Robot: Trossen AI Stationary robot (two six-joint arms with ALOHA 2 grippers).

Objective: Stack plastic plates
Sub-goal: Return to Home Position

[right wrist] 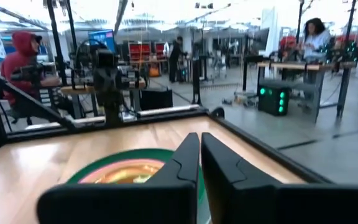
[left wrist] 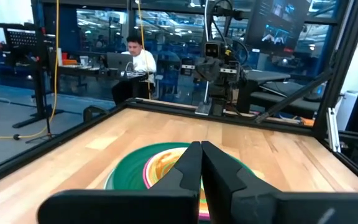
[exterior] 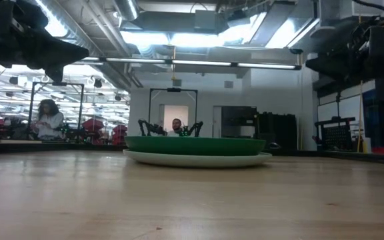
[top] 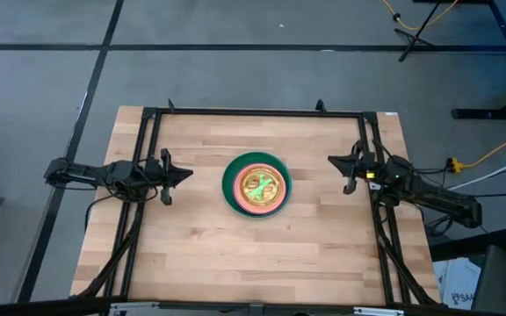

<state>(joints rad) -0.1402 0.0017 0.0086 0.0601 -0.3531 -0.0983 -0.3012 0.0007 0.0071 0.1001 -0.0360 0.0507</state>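
A: State of the left gripper (top: 185,174)?
B: Its fingers (left wrist: 188,165) are pressed together and nothing is held. It is parked over the left part of the table (top: 191,254), pointed at the centre.
A: And the right gripper (top: 334,161)?
B: Same. Its fingers (right wrist: 182,158) are closed on nothing. It is held over the right side, pointed inward.
A: Plates?
B: One stack (top: 255,184) is set at the table's middle, between the two grippers and touched by neither. The dark green plate (top: 228,183) is seen as the wide outer ring. A pale plate (exterior: 199,159) is seen under it in the low view. A smaller orange plate (top: 259,168) with a lime green shape on it is nested at the centre.
A: Background?
B: A seated person (left wrist: 135,59) is seen beyond the table in the left wrist view, and a person in a red hood (right wrist: 20,62) in the right wrist view.
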